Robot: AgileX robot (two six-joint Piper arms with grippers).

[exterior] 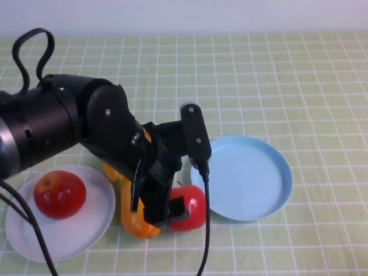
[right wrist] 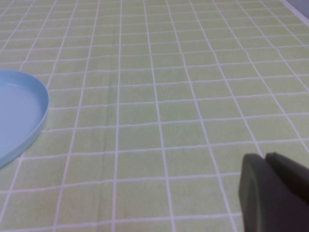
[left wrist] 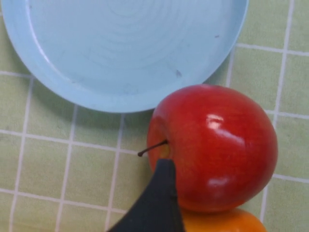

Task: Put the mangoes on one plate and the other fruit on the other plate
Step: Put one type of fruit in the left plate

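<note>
One red apple [exterior: 60, 194] lies on the white plate [exterior: 86, 230] at the front left. The second apple [exterior: 192, 208] [left wrist: 217, 145] rests on the cloth between an orange mango [exterior: 137, 223] [left wrist: 227, 223] and the empty light blue plate [exterior: 247, 178] [left wrist: 120, 48]. A yellower mango [exterior: 112, 172] is mostly hidden behind the left arm. My left gripper [exterior: 178, 210] is low over the second apple and open; one dark finger [left wrist: 157, 208] hovers above it beside the stem. My right gripper [right wrist: 266, 157] is shut, holds nothing, and hovers over bare cloth right of the blue plate [right wrist: 19, 111].
The left arm's bulky black body [exterior: 69, 123] and its cable [exterior: 204, 230] cover the table's left middle. A green checked cloth [exterior: 276, 80] spreads over the whole table. The right arm is outside the high view.
</note>
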